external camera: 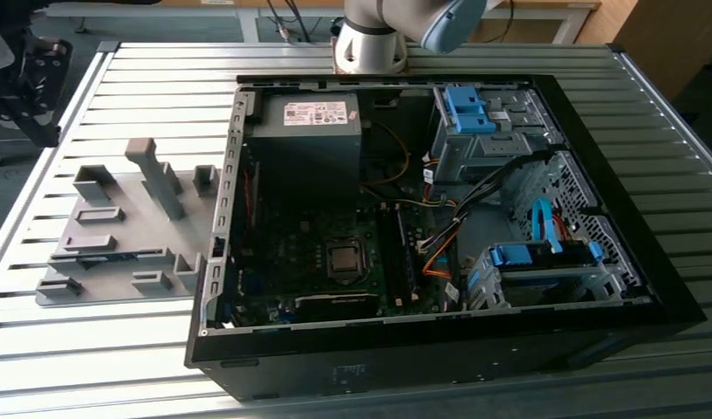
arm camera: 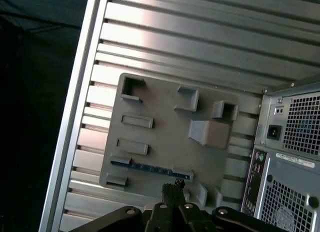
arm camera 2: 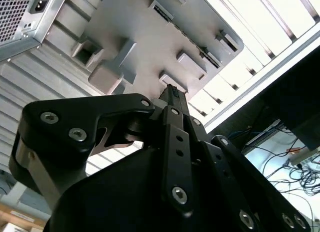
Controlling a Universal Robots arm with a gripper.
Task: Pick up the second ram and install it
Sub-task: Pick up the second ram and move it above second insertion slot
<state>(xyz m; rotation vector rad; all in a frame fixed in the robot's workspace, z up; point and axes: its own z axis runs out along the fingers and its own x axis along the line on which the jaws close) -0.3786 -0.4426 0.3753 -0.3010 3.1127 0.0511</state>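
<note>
Jaws: closed tip to tip, holding nothing. My gripper (arm camera: 172, 184) hangs above the grey fixture plate (arm camera: 165, 127).
Second ram (arm camera: 150, 168): on edge in a slot by the plate's border nearest my fingertips.
Axis: long side runs along that border.
Handling: likely light, stiff, fragile, so I'd pinch the flat faces mid-length.

The black gripper (arm camera 2: 172, 93) is looming in the foreground, its fingertips meeting at mid-frame. Behind it a grey fixture plate (arm camera 2: 145, 36) is lying on the ribbed table (arm camera 2: 260, 21), and a computer case (arm camera 2: 25, 16) is showing at one corner.
</note>
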